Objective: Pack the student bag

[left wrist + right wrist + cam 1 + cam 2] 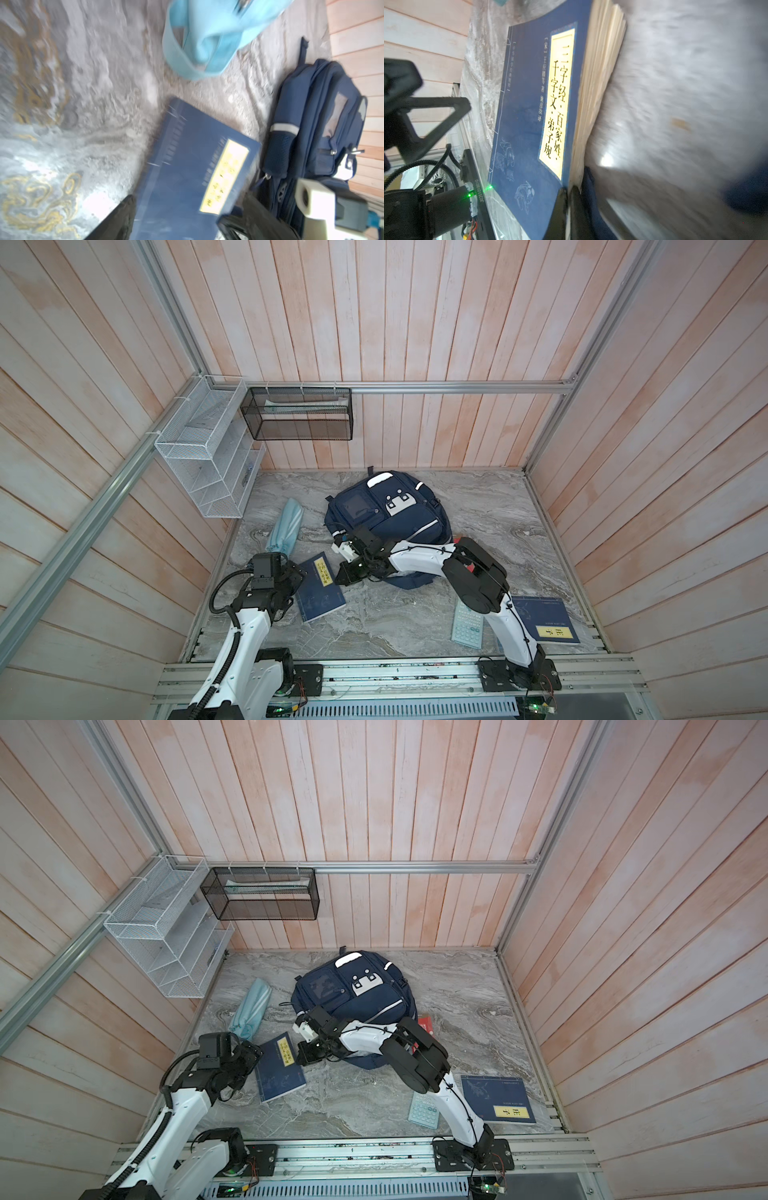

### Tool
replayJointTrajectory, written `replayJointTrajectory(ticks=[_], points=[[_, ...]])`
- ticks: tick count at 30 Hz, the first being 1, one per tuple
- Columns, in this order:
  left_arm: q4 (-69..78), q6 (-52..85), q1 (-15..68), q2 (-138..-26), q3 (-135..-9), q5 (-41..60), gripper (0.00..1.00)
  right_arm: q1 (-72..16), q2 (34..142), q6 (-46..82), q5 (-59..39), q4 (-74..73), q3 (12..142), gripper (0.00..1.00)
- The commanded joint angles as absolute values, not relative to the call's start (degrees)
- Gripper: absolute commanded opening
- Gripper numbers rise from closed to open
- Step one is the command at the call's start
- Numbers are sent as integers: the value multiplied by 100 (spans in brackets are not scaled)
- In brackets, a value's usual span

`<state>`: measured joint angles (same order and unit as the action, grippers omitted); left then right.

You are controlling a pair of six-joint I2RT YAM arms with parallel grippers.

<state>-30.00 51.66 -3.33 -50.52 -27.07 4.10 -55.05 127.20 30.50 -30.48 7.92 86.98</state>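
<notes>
The right gripper point(568, 192) is being held fully shut, its jaws pressed together at the middle of the right-hand edge of a blue book point(533, 104). Whether the cover is being pinched or only touched cannot be told. A fold of navy cloth is showing just beside those jaws, probably part of the bag. The left gripper point(187, 199) is being held wide open. In its wrist view the same book is lying between its fingers point(118, 216), and nothing is being gripped.

Further out, the bag point(386, 510) is lying flat on the marble table point(374, 630), toward the back and middle, with its front pockets upward. Its near end is being crossed by the right arm. A light-blue pouch point(286, 526) is lying to its left, apart from it. A calculator point(467, 624) and a second book point(540, 620) are lying near the front right.

The bag is being judged soft and floppy, and light while empty, so its mouth is likely to sag shut unless one edge is being lifted. A hold is best taken on a stiff seam, a zip pull or the rim of the opening. Loose cloth is being ruled out, since it would slide and bunch. The book is being judged stiff as a block but limp in its covers, so it is better gripped across its full thickness at an edge.
</notes>
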Motion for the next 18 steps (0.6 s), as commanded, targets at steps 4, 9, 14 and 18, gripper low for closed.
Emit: replayJointTrajectory(ticks=[4, 9, 14, 18], points=[[-2053, 4680, -338, -5421, -2033, 1052, 77, -5353, 12616, 2707, -3111, 621, 8488, 17], [-1406, 4755, -219, -5513, -1810, 1522, 71, -5328, 12787, 2921, -3228, 390, 8656, 40], [-924, 4821, -211, -5977, -1652, 1938, 63, -5354, 13231, 3144, -3531, 233, 9089, 42], [-688, 4877, -202, -6071, -1548, 2099, 54, -5361, 13275, 3217, -3717, 149, 9255, 25]])
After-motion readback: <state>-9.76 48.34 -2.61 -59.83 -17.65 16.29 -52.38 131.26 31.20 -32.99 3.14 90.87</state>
